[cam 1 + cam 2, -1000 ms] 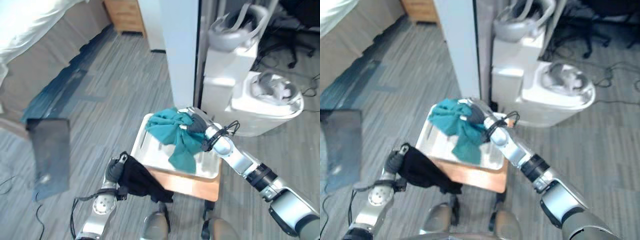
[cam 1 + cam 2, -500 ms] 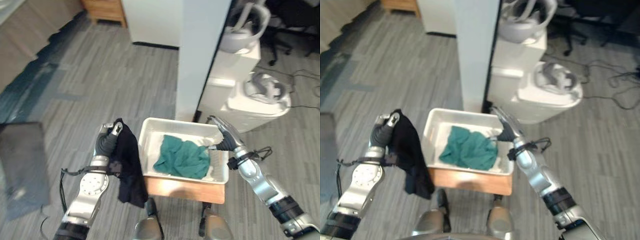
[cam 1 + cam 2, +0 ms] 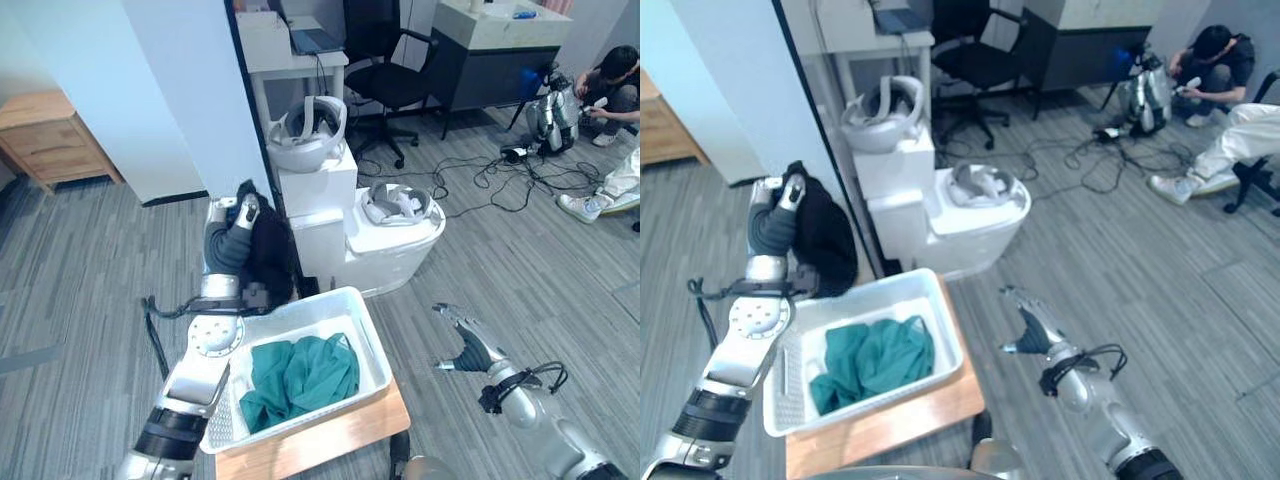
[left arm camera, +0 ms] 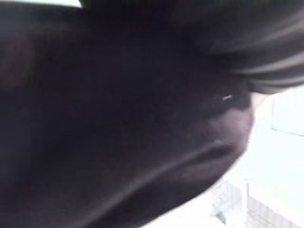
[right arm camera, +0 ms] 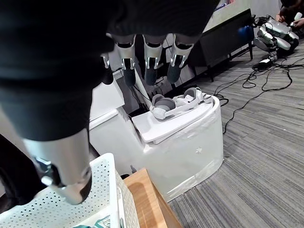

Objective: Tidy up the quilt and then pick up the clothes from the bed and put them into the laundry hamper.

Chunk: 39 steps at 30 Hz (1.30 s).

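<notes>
My left hand (image 3: pixel 232 240) is raised beyond the far side of the white laundry hamper (image 3: pixel 378 345) and is shut on a black garment (image 3: pixel 268 255). The garment hangs from the hand in front of the end of a white wall, and black cloth (image 4: pixel 118 118) covers the left wrist view. A teal garment (image 3: pixel 300 375) lies crumpled inside the hamper. My right hand (image 3: pixel 466 350) hovers over the floor to the right of the hamper, open with straight fingers (image 5: pixel 151 61) and holding nothing. The hamper's perforated corner (image 5: pixel 102 190) shows in the right wrist view.
The hamper rests on a small wooden table (image 3: pixel 330 445). Behind it stand white pedestals with headsets (image 3: pixel 395 205). A white wall (image 3: pixel 170 90), a wooden cabinet (image 3: pixel 50 140), an office chair (image 3: pixel 385 70), floor cables and a crouching person (image 3: pixel 610 80) lie further off.
The camera has swung round. My left hand has lifted the black garment higher, beyond the hamper. My right hand has drawn away from the hamper to the right; the teal garment stays inside.
</notes>
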Motion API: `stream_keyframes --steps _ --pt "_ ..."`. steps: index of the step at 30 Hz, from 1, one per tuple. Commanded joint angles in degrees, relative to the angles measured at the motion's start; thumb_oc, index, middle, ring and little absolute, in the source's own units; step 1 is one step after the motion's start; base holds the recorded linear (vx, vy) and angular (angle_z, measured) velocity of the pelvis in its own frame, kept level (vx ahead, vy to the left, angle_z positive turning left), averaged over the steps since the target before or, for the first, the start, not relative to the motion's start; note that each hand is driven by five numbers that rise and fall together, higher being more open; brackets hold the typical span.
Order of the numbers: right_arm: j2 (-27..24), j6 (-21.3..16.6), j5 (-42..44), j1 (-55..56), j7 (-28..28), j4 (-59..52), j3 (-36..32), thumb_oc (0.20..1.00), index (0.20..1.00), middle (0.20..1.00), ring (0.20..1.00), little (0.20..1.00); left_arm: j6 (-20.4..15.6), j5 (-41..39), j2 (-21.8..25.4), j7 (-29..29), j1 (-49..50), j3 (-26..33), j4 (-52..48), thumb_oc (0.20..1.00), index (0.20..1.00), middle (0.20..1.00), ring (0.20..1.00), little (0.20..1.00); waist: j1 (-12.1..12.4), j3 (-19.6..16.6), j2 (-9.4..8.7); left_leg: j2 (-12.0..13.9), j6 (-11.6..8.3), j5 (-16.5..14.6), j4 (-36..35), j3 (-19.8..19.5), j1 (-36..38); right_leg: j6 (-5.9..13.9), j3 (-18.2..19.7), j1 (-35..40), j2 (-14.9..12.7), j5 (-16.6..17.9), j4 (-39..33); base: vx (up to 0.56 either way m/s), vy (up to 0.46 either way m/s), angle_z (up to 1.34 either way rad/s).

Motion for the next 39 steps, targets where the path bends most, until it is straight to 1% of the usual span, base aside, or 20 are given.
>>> stream_keyframes --steps 1,12,18,19,20,22,23,25,26,28,30,32,33,34,36,37,39 --pt "0.5 -2.54 0.08 -6.06 -1.77 0.65 0.63 1.0 1.0 1.0 1.0 1.0 -6.38 -0.3 3.11 1.92 -8.87 -0.94 -4.71 0.2 0.2 0.2 0.2 0.2 0.07 -0.12 -0.56 -0.21 1.18 -0.07 -0.1 -3.92 -0.56 7.64 -1.48 8.1 -6.78 -9.77 -0.17 0.01 -0.026 0.06" --pt "1.66 -2.17 0.75 -5.14 -2.6 3.34 0.86 1.0 1.0 1.0 1.0 1.0 -7.94 -2.4 2.77 3.41 -9.54 0.79 -10.02 0.2 0.2 0.2 0.2 0.2 0.91 -1.07 -0.7 0.03 0.98 -0.15 -0.1 -5.1 -0.43 7.63 -1.82 8.93 -6.44 -10.1 -0.17 0.0 -0.006 0.09" --pt "2.36 -1.79 0.82 -4.43 -2.82 5.29 1.09 1.0 1.0 1.0 1.0 1.0 -7.33 -3.47 1.68 2.51 -8.81 -0.78 -8.56 0.2 0.2 0.2 0.2 0.2 0.97 -1.07 -0.91 0.09 1.01 -0.28 -0.1 -5.25 -0.14 7.61 -1.48 9.1 -6.35 -10.14 -0.17 0.0 -0.002 0.03" --pt "2.63 -1.62 0.88 -4.31 -2.6 5.71 1.21 1.0 1.0 1.0 1.0 1.0 -6.53 -4.44 0.62 1.25 -6.96 -1.97 -6.9 0.2 0.2 0.2 0.2 0.2 0.87 -0.9 -0.96 0.13 1.08 -0.29 -0.1 -5.11 0.02 7.55 -1.3 9.12 -6.32 -10.16 -0.17 0.01 -0.008 -0.03" --pt "2.62 -1.63 0.88 -4.27 -2.61 5.72 1.21 1.0 1.0 1.0 1.0 1.0 -6.56 -4.46 0.61 1.22 -6.96 -1.99 -6.85 0.2 0.2 0.2 0.2 0.2 0.9 -0.93 -0.94 0.13 1.08 -0.3 -0.1 -5.08 0.04 7.55 -1.28 9.12 -6.32 -10.16 -0.17 0.0 0.0 0.0" --pt "2.87 -1.36 0.82 -4.15 -2.46 6.12 1.48 1.0 1.0 1.0 1.0 1.0 -5.35 -5.6 -0.67 -0.51 -4.33 -3.43 -4.46 0.2 0.2 0.2 0.2 0.2 0.71 -0.71 -0.86 0.1 1.15 -0.36 -0.1 -4.89 0.2 7.52 -0.98 9.04 -6.3 -10.15 -0.17 0.02 0.0 0.0" --pt "3.15 -0.98 0.74 -4.16 -2.13 6.44 1.64 1.0 1.0 1.0 1.0 1.0 -3.59 -5.3 -1.47 -2.11 -1.55 -4.71 -1.5 0.2 0.2 0.2 0.2 0.2 0.56 -0.4 -0.78 0.0 1.24 -0.39 -0.1 -4.63 0.31 7.5 -0.63 8.97 -6.27 -10.18 -0.17 0.04 -0.004 -0.02" --pt "3.41 -0.49 0.61 -4.12 -1.92 6.77 1.72 1.0 1.0 1.0 1.0 1.0 -1.51 -4.15 -2.41 -3.82 1.74 -6.0 2.69 0.2 0.2 0.2 0.2 0.2 0.38 0.0 -0.7 -0.01 1.26 -0.42 -0.1 -4.18 0.38 7.5 -0.34 8.8 -6.29 -10.12 -0.17 0.03 -0.002 -0.05" --pt "3.39 -0.48 0.6 -4.07 -1.93 6.77 1.74 1.0 1.0 1.0 1.0 1.0 -1.57 -4.1 -2.46 -3.8 1.75 -6.03 2.77 0.2 0.2 0.2 0.2 0.2 0.44 -0.06 -0.67 -0.02 1.25 -0.44 -0.1 -4.12 0.39 7.5 -0.27 8.77 -6.29 -10.11 -0.17 0.02 0.0 -0.07" --pt "3.92 0.06 0.47 -4.27 -1.5 7.74 2.23 1.0 1.0 1.0 1.0 1.0 1.3 -0.22 -3.09 -5.79 4.99 -7.92 9.39 0.2 0.2 0.2 0.2 0.2 0.05 0.78 -0.54 -0.1 1.28 -0.42 -0.1 -3.3 0.37 7.57 0.24 8.29 -6.31 -9.99 -0.17 0.0 -0.004 -0.14" --pt "3.92 0.06 0.47 -4.27 -1.51 7.76 2.24 1.0 1.0 1.0 1.0 1.0 1.25 -0.18 -3.13 -5.77 4.97 -7.94 9.47 0.2 0.2 0.2 0.2 0.2 0.1 0.75 -0.53 -0.1 1.28 -0.43 -0.1 -3.23 0.37 7.57 0.31 8.24 -6.31 -9.98 -0.17 0.0 -0.003 -0.23" --pt "4.96 0.31 0.37 -4.3 -1.31 9.31 3.37 1.0 1.0 1.0 1.0 1.0 3.97 4.3 -4.48 -6.26 7.07 -8.68 17.46 0.2 0.2 0.2 0.2 0.2 -0.11 1.39 -0.37 -0.12 1.31 -0.48 -0.1 -2.6 0.2 7.48 0.7 7.73 -6.29 -10.02 -0.17 -0.01 -0.006 -0.15" --pt "5.14 0.33 0.33 -4.23 -1.33 9.52 3.56 1.0 1.0 1.0 1.0 1.0 4.38 5.38 -4.85 -6.01 7.28 -8.59 18.95 0.2 0.2 0.2 0.2 0.2 -0.17 1.45 -0.3 -0.08 1.28 -0.51 -0.1 -2.47 0.18 7.5 0.83 7.63 -6.3 -10.03 -0.17 -0.01 -0.004 -0.08" --pt "5.55 0.51 0.46 -4.32 -1.38 10.48 4.07 1.0 1.0 1.0 1.0 1.0 5.12 5.88 -5.94 -5.25 6.84 -8.76 22.26 1.0 1.0 1.0 1.0 1.0 -0.19 1.54 -0.23 -0.06 1.27 -0.55 -0.1 -2.29 0.19 7.48 0.89 7.51 -6.31 -10.0 -0.17 -0.01 -0.004 -0.09" --pt "5.89 0.71 0.43 -4.39 -1.54 11.03 4.76 1.0 1.0 1.0 1.0 1.0 6.13 5.1 -7.34 -4.66 6.4 -8.68 27.52 1.0 1.0 1.0 1.0 1.0 -0.38 1.62 -0.15 -0.14 1.25 -0.62 -0.1 -2.13 0.27 7.44 1.02 7.48 -6.29 -10.05 -0.17 0.0 -0.004 -0.09" --pt "5.86 0.71 0.43 -4.42 -1.54 11.03 4.76 1.0 1.0 1.0 1.0 1.0 6.05 5.09 -7.39 -4.63 6.3 -8.69 27.66 1.0 1.0 1.0 1.0 1.0 -0.38 1.65 -0.12 -0.13 1.24 -0.62 -0.1 -2.12 0.27 7.44 1.03 7.47 -6.28 -10.05 -0.17 0.0 0.005 -0.06" --pt "5.23 0.72 0.63 -4.19 -1.13 10.34 5.14 1.0 1.0 1.0 1.0 1.0 5.85 1.28 -7.78 -2.98 5.91 -6.63 28.34 1.0 1.0 1.0 1.0 1.0 -0.7 1.64 0.19 -0.24 1.12 -0.57 -0.1 -2.0 0.61 7.31 1.03 7.76 -6.14 -9.98 -0.17 0.0 0.003 -0.02"
